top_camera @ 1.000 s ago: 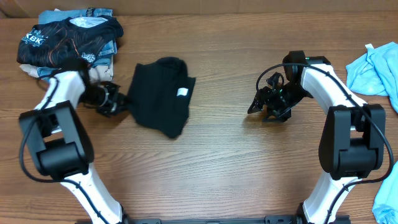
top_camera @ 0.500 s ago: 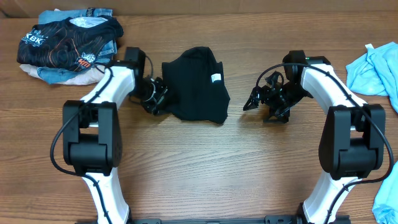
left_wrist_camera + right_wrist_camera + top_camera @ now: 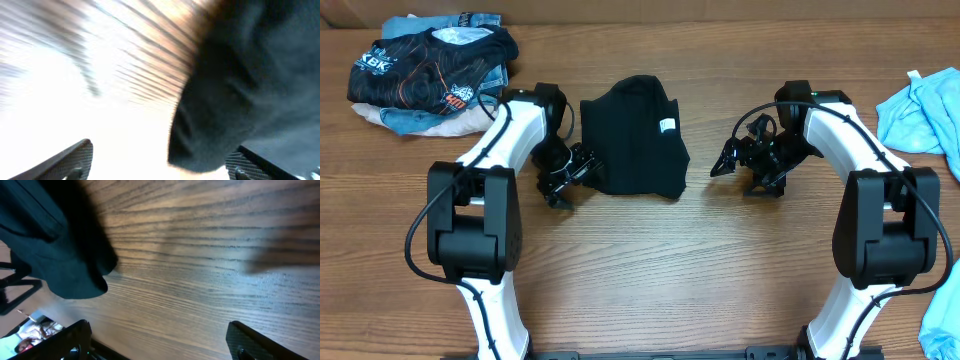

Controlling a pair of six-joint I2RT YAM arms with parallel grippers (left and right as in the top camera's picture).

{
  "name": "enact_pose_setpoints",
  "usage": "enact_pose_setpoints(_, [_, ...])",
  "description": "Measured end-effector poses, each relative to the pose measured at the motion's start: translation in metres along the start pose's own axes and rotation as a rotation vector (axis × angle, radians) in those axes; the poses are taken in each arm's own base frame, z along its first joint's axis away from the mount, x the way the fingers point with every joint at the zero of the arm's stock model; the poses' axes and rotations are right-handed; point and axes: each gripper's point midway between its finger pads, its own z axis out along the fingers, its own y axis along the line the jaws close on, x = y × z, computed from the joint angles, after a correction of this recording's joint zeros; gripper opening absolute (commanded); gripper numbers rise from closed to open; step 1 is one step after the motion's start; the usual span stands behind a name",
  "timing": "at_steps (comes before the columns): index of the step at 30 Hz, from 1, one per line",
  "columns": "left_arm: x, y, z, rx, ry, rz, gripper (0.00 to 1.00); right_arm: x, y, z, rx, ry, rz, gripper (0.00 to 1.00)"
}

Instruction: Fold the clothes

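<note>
Upper centre, the black T-shirt [image 3: 632, 140] lies bunched, so folding looks largely unfinished. The left gripper [image 3: 563, 185] and right gripper [image 3: 728, 168] both gape, empty.

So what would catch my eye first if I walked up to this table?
A crumpled black T-shirt lies centrally between two white-and-black robot arms. The left gripper is open at its left edge; the right gripper is open a little off its right side. A heap of clothes sits in the far left corner, a light blue garment at the right edge.
</note>
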Motion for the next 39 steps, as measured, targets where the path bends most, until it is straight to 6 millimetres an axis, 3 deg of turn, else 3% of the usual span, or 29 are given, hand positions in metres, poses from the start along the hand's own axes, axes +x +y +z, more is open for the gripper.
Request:
enact_pose_setpoints(1, [-0.004,0.002,-0.003,-0.017,-0.026,0.012,0.76,-0.001,0.0,0.0,-0.001,-0.002,-0.002,0.9])
enact_pose_setpoints(4, [-0.019,0.002,-0.016,-0.035,-0.133,0.066,0.53,-0.001,0.001,0.0,-0.004,-0.004,-0.004,0.89])
enact_pose_setpoints(7, [-0.035,-0.012,-0.034,0.006,-0.255,0.141,0.27,-0.001,0.001,0.0,-0.005,-0.004,-0.004,0.87])
enact_pose_setpoints(10, [-0.042,-0.022,-0.05,0.031,-0.327,0.193,0.15,-0.001,0.001,0.0,-0.005,-0.005,-0.004,0.87])
enact_pose_setpoints(14, [-0.044,-0.022,-0.054,0.024,-0.347,0.215,0.05,-0.001,0.001,0.0,-0.005,-0.005,-0.004,0.86])
enact_pose_setpoints(27, [-0.025,-0.051,-0.029,0.015,-0.321,0.353,0.04,-0.001,0.001,0.0,-0.004,-0.003,-0.003,0.84])
enact_pose_setpoints(35, [-0.032,-0.038,0.008,-0.051,-0.237,0.325,0.04,0.003,0.0,0.0,-0.001,0.011,0.007,0.84])
enact_pose_setpoints(39, [-0.028,-0.028,0.016,-0.089,-0.194,0.307,0.04,0.004,0.0,0.0,0.0,0.015,0.009,0.84])
